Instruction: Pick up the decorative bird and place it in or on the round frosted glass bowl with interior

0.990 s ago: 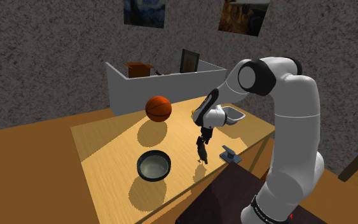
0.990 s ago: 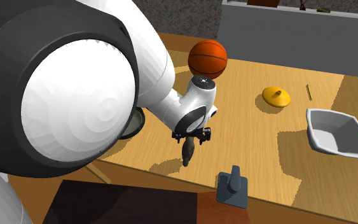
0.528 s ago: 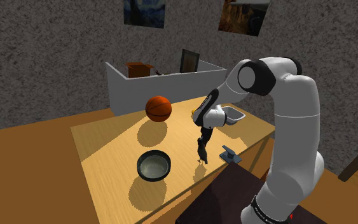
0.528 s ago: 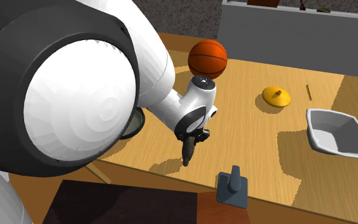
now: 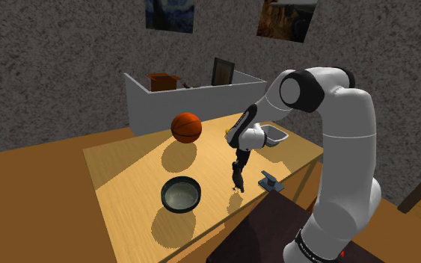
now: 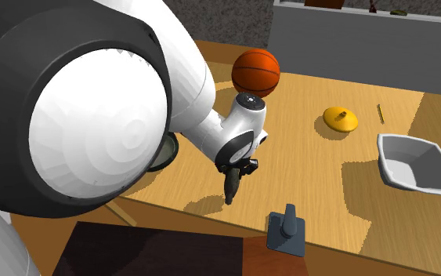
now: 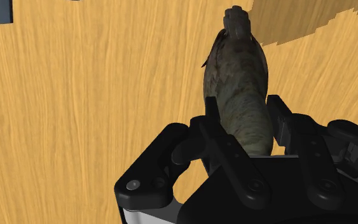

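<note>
A dark, mottled grey-brown bird (image 7: 236,76) stands upright near the table's front edge, between the two black fingers of my gripper (image 7: 244,119), which is shut on its body from above. In the shoulder view the gripper (image 5: 238,169) holds the bird (image 5: 236,181) just to the right of a dark round bowl (image 5: 180,193) with a pale inside. The bird's feet are at the tabletop. In the second exterior view the gripper (image 6: 236,171) clasps the bird (image 6: 229,188), and the arm hides most of the bowl (image 6: 167,154).
An orange basketball (image 5: 187,127) lies behind the bowl. A grey square dish (image 6: 414,163) and a yellow disc (image 6: 340,118) sit further along the wooden table (image 5: 126,168). A small blue-grey object (image 6: 287,230) stands at the front edge. A grey open box (image 5: 190,97) stands at the back.
The fingers have shut on the bird since a second ago. The arm and bird stay in nearly the same place.
</note>
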`<action>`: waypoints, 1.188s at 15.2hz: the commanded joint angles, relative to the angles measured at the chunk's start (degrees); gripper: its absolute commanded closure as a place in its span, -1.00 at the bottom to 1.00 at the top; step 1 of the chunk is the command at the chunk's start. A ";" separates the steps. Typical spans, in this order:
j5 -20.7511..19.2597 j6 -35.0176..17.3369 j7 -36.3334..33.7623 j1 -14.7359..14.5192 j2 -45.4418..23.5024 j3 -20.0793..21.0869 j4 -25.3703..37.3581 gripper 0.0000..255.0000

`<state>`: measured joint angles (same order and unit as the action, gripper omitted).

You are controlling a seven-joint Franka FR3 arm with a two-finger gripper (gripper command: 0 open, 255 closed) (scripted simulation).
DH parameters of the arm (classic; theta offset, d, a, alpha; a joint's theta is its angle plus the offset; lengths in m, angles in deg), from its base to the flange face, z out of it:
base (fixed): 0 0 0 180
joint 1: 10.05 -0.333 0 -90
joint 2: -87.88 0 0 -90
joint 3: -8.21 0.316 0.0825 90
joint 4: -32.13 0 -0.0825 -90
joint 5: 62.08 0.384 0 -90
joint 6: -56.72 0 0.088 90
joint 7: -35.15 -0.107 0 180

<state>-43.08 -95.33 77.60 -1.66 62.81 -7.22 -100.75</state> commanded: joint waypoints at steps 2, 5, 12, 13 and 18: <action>-0.96 1.18 -0.71 -0.55 1.52 -0.78 -0.43 1.00; -2.44 2.97 -1.83 -1.35 3.85 -1.88 -0.88 1.00; -6.10 7.35 -4.52 -2.87 9.16 -4.07 -1.46 1.00; -6.62 8.00 -4.91 -3.05 9.90 -4.33 -1.49 1.00; -9.17 11.35 -6.78 -3.75 13.50 -5.42 -1.41 1.00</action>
<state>-51.73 -84.68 71.22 -5.27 75.58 -12.44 -102.19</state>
